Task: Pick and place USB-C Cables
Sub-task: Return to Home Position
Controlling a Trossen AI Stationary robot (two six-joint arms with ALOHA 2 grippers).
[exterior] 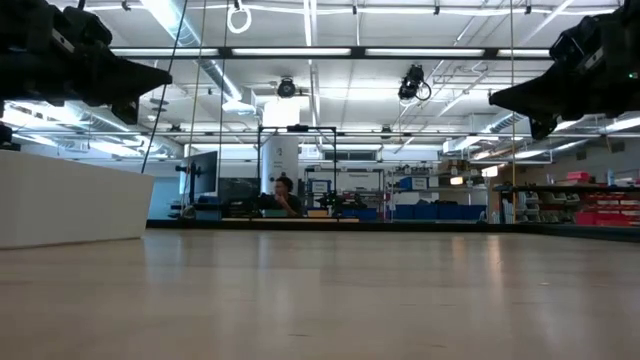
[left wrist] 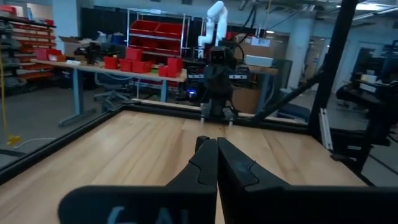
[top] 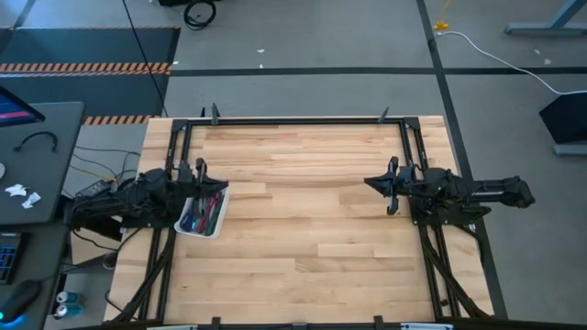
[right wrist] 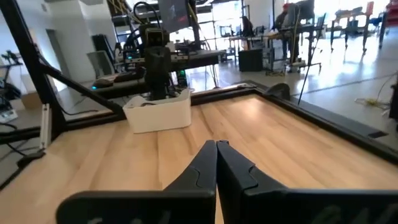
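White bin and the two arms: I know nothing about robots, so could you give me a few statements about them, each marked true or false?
1. Coloured cables lie in the white bin. True.
2. The white bin sits beside the right arm. False: it sits on the left side, by the left gripper.
3. The right gripper holds a cable. False: it is shut on nothing.
4. Both grippers are shut. True.
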